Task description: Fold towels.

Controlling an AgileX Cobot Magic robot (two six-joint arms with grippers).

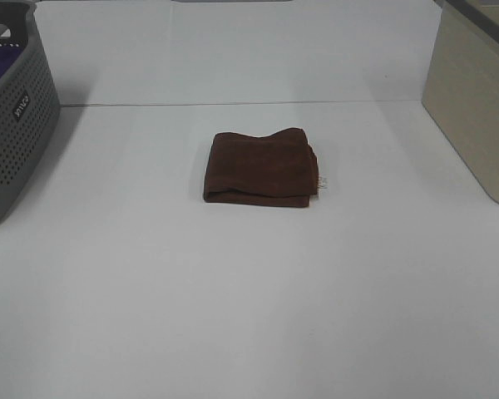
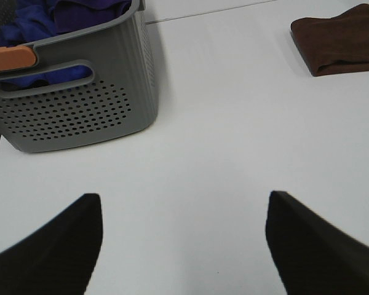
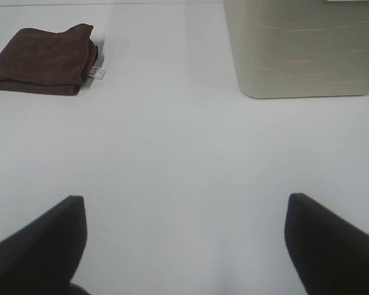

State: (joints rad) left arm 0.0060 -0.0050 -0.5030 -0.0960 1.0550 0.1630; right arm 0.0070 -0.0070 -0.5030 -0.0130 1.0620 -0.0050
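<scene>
Centrally, the brown towel [image 1: 261, 169] lies folded on the white desk [image 1: 249, 299], tag [image 1: 323, 182] at its right edge. Left tool [image 2: 184, 236] and right tool [image 3: 186, 236] both gape wide, empty, well apart from it.

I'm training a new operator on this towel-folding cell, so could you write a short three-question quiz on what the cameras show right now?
1. True or false: the dark reddish-brown terry cloth towel lies folded on the white table.
2. Multiple choice: the grey perforated plastic basket holds A) purple-blue cloth, B) brown towels, C) nothing.
3. Fill in: the left gripper and the right gripper are both ____ and hold nothing.

Key: 1 true; 2 A, purple-blue cloth shows over the rim; 3 open.
</scene>
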